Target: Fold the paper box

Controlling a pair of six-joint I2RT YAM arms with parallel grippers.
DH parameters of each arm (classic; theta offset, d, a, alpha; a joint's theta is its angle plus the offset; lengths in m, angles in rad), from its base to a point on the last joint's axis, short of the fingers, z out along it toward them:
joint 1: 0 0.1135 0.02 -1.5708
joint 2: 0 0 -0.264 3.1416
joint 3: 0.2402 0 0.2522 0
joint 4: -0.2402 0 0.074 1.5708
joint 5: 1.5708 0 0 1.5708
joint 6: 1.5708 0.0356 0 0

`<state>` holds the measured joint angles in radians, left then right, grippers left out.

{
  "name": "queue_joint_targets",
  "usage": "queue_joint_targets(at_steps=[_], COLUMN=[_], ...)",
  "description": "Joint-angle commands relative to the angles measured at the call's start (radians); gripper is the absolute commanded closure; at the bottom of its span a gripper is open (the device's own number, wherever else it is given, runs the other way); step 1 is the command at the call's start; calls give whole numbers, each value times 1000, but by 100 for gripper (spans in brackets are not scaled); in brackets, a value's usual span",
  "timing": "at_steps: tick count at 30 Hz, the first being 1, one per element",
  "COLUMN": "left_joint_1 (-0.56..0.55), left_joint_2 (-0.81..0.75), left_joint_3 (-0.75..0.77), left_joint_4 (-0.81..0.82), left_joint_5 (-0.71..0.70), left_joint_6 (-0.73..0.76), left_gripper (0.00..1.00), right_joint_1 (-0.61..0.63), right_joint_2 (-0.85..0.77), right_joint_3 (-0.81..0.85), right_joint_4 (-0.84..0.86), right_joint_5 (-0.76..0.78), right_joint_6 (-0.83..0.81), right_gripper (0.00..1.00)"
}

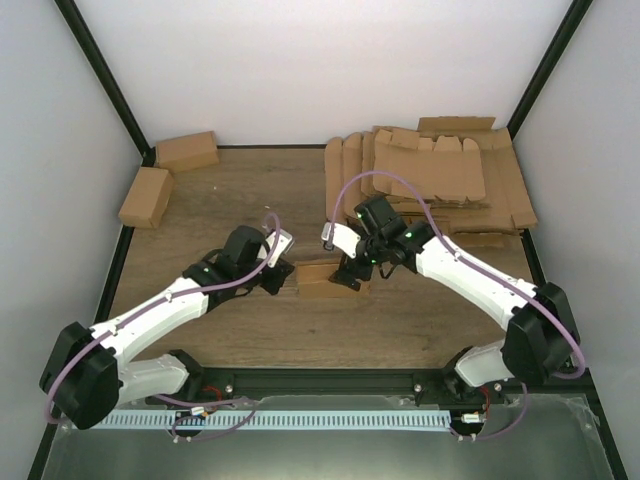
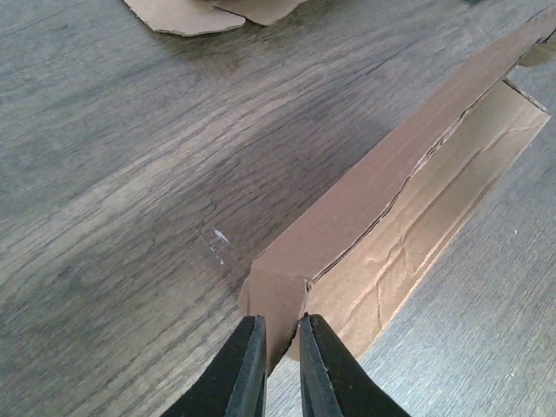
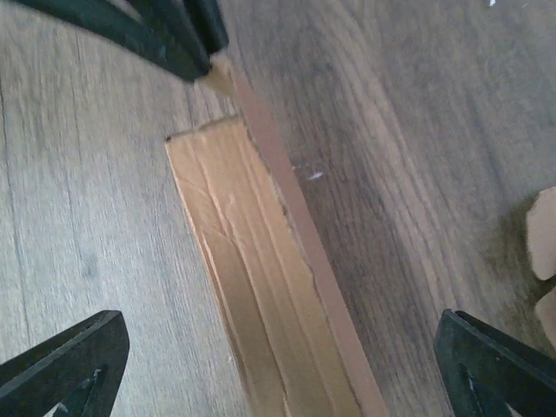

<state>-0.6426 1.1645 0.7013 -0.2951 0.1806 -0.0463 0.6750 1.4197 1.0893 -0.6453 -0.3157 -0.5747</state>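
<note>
The paper box (image 1: 318, 281) lies mid-table as a partly folded brown oblong, its top still agape along a long seam. My left gripper (image 1: 283, 274) is at its left end, and in the left wrist view the left gripper (image 2: 282, 337) is closing on the small end flap of the box (image 2: 391, 200), not yet pinched between both black fingers (image 2: 246, 369). My right gripper (image 1: 354, 276) hovers over the box's right part. In the right wrist view the right gripper (image 3: 282, 365) stands wide open, with the box (image 3: 261, 261) running between and below its fingertips, untouched.
A pile of flat brown cardboard blanks (image 1: 430, 170) covers the back right; an edge of one shows in the wrist views (image 2: 187, 13) (image 3: 543, 234). Two finished small boxes (image 1: 187, 150) (image 1: 146, 196) sit at the back left. Black frame posts border the table.
</note>
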Motion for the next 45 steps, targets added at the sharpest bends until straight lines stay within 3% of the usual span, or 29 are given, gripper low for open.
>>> queue_joint_targets(at_steps=[1, 5, 8, 10, 14, 19, 24, 27, 34, 45], left_joint_1=[-19, -28, -32, -35, -39, -40, -40, -39, -40, -42], left_joint_2=[16, 17, 13, 16, 25, 32, 56, 63, 69, 104], left_joint_3=[31, 35, 38, 44, 56, 59, 87, 89, 88, 121], left_joint_4=[33, 25, 19, 14, 4, 13, 2, 11, 28, 4], left_joint_5=[-17, -45, -51, -57, -70, -68, -56, -44, -17, -6], left_joint_6=[-33, -53, -73, -88, -111, -138, -167, -188, -245, -377], left_gripper=[87, 91, 94, 96, 96, 96, 96, 96, 96, 96], right_joint_1=[-7, -8, -9, -11, -12, -16, -103, -131, -133, -131], right_joint_2=[-78, -170, -187, -162, -163, -267, -318, -311, -291, -291], right_joint_3=[15, -43, -43, -13, -51, -192, -271, -287, -297, -286], right_joint_4=[92, 214, 212, 124, 61, 131, 186, 199, 203, 125], right_joint_5=[-45, 13, 306, 357, 334, 331, 240, 200, 185, 142], right_joint_6=[164, 346, 615, 669, 766, 913, 931, 925, 908, 953], right_gripper=[0, 0, 0, 0, 0, 0, 2, 12, 47, 68])
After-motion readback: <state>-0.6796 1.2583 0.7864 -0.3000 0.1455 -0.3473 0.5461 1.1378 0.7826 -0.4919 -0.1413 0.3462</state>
